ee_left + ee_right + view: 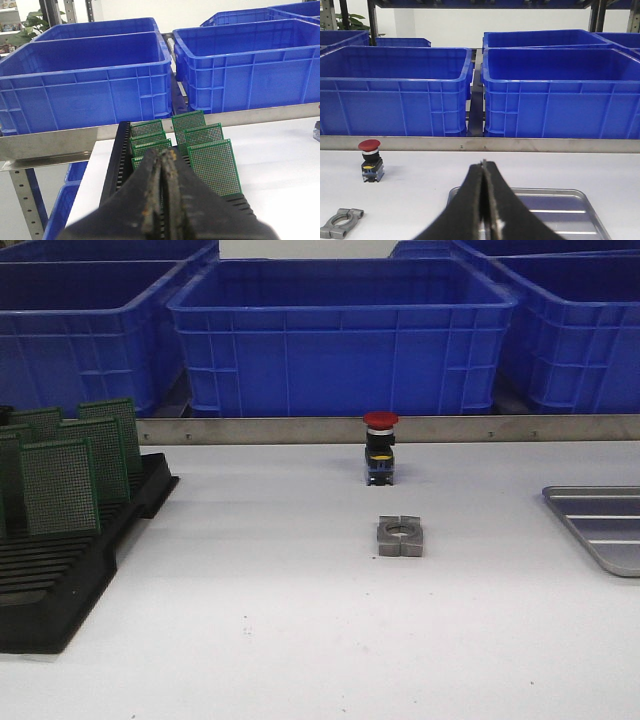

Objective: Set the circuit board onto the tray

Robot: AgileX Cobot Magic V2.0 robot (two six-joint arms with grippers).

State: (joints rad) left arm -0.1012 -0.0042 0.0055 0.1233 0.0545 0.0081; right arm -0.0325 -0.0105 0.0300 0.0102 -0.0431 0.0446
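- Here, the front view shows a white table (300,640) with a metal rail (480,428) along its far edge and big blue bins (340,335) behind that rail. A black rack (60,570) at the table's left edge holds green circuit boards (60,485) standing upright in its slots. Right of the rack, near the rail, stands a red-capped push button (380,447); a grey metal clamp block (401,536) lies in front of the button. The tray (605,525) lies at the table's right edge, well apart from the rack, only partly in view, and no board shows on that part. Neither arm appears in this view.
- From the left wrist, the left gripper (162,160) has its fingers pressed together with nothing between them; it hovers just in front of the rack (122,150), whose boards (210,162) stand upright. Blue bins (90,85) sit beyond the rail, and a leafy plant (30,25) shows against a pale wall.
- From the right wrist, the right gripper (483,167) is likewise clenched and empty, above the near part of the tray (560,205). The button (370,160) and clamp block (341,222) lie off to the tray's side, blue bins (550,90) beyond.
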